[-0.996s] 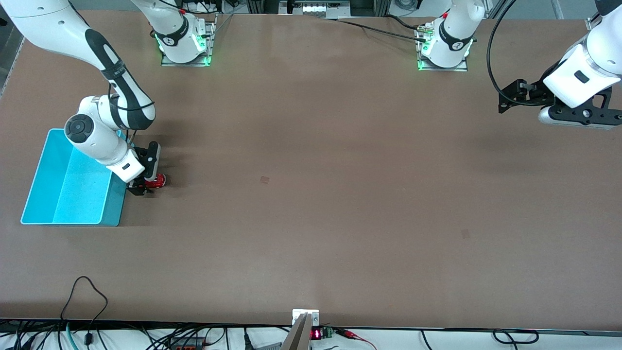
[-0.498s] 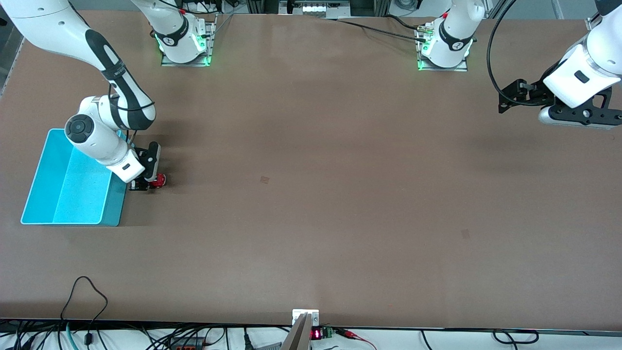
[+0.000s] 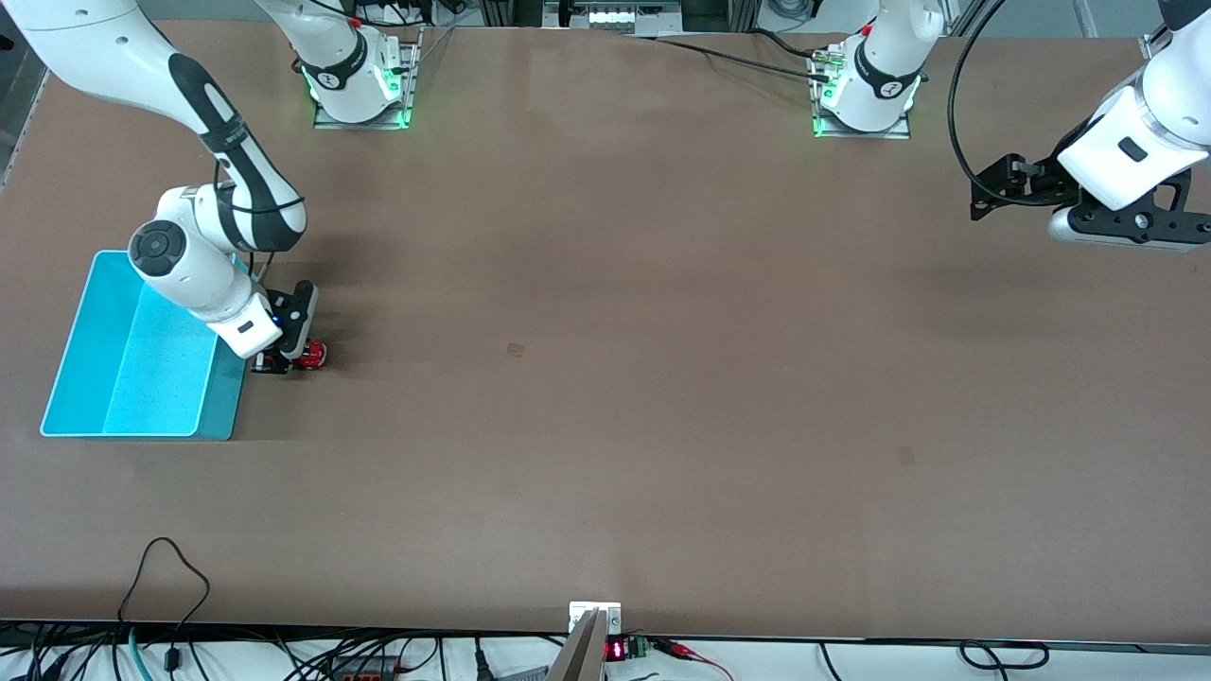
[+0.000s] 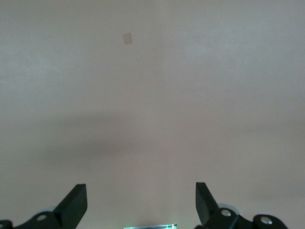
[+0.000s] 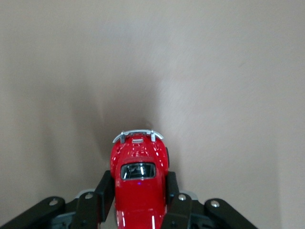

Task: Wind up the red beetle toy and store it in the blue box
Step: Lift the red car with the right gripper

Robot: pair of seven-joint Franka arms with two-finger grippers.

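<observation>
- so the right gripper (image 3: 289,357) has its jaws clamped on the red beetle toy (image 5: 139,183), one finger on each flank
- the car's long axis runs straight out from between the fingers, bumper end poking out ahead
- it's down at the table, just beside the blue box (image 3: 71,350)
- left gripper (image 4: 141,202) waits up over the left arm's end of the table, jaws spread wide, nothing in them

the left gripper (image 4: 141,202) is seen held above bare brown table (image 4: 157,105), fingers (image 4: 75,204) spread wide apart with nothing between them. a faint shadow band is cast across the surface. a small darker square mark (image 4: 127,38) is noted on the table, well apart from the gripper.
</observation>
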